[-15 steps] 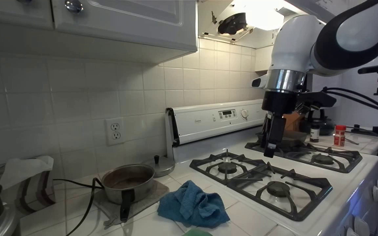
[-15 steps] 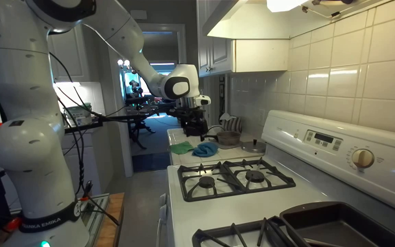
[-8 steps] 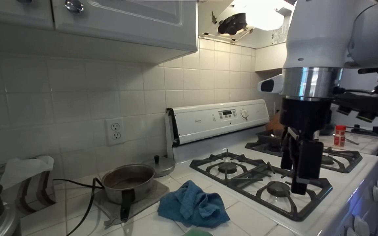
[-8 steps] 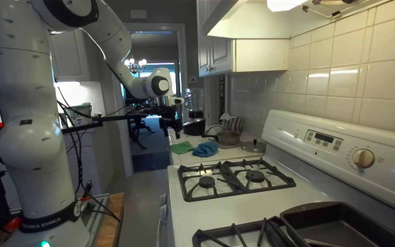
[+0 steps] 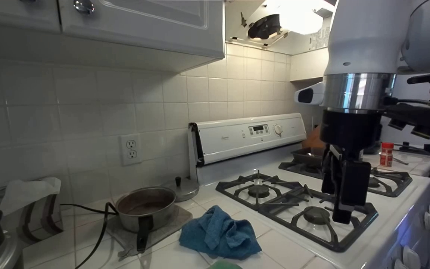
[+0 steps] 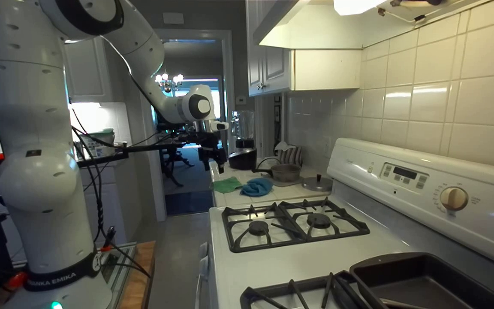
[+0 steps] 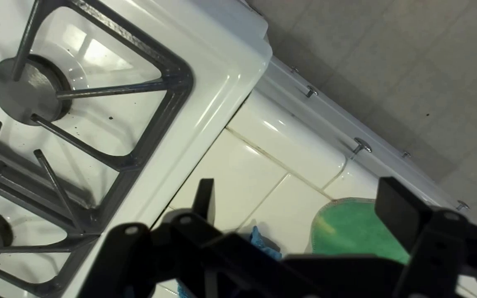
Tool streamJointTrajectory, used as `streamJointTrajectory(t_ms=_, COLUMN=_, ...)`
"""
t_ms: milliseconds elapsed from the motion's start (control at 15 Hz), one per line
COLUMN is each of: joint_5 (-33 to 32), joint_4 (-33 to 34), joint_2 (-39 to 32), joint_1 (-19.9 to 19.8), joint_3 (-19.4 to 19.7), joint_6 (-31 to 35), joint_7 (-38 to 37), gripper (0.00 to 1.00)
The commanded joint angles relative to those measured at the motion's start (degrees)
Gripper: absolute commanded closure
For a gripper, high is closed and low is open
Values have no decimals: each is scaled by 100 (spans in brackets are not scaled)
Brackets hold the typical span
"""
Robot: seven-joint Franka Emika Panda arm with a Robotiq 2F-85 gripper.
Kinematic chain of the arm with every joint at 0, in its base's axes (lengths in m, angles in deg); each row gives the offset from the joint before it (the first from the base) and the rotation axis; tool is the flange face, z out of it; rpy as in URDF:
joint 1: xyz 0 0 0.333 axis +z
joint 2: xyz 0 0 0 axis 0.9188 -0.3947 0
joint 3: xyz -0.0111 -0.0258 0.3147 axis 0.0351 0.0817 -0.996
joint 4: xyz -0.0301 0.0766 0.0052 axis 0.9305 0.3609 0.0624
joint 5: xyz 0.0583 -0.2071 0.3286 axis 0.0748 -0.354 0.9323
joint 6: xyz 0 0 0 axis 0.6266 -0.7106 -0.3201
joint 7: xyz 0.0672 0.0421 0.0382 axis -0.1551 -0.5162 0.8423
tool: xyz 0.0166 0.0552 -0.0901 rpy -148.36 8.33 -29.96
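One green cloth [image 7: 350, 231], yellowish near its edge, one crumpled blue cloth [image 5: 220, 234], end effector [image 7: 298, 199] spread wide

Towel [image 5: 219, 233] — between pot [image 5: 162, 215] and stove [image 6: 315, 257].

The blue rag [image 5: 219, 233] is rough, towel-like fabric and the green cloth [image 7: 352, 229] a finer, matt one, while smooth, glossy tile covers the worktop [image 7: 242, 174]. The stove [image 7: 213, 54] shows shiny enamel, its grates [image 7: 133, 162] dark metal with a faint sheen. The saucepan [image 5: 161, 217] is dull metal with a smooth, plastic-looking handle [image 5: 143, 235], and the pincer [image 7: 298, 198] has a matt black finish
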Motion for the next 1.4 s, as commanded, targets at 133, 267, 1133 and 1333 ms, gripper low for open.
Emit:
streamJointTrajectory(t_ms=133, joint_5=4, joint_4=6, joint_2=3, joint_1=-14, joint_3=-14, joint_6=-9, joint_7=8, gripper=0)
streamJointTrajectory(t_ms=267, joint_5=3, joint_4=7, joint_2=3, joint_1=-15, joint_3=-14, joint_6=-9, joint_7=8, gripper=0)
streamJointTrajectory(t_ms=1133, joint_5=-843, joint_4=-399, joint_2=82, joint_1=-391, joint_3=418, joint_6=1065, joint_7=60, gripper=0)
streamJointTrajectory(t_ms=1333, joint_5=-1236, joint_4=-460, joint_2=-52, joint_1=-544, joint_3=604, joint_6=1749, joint_7=120, gripper=0)
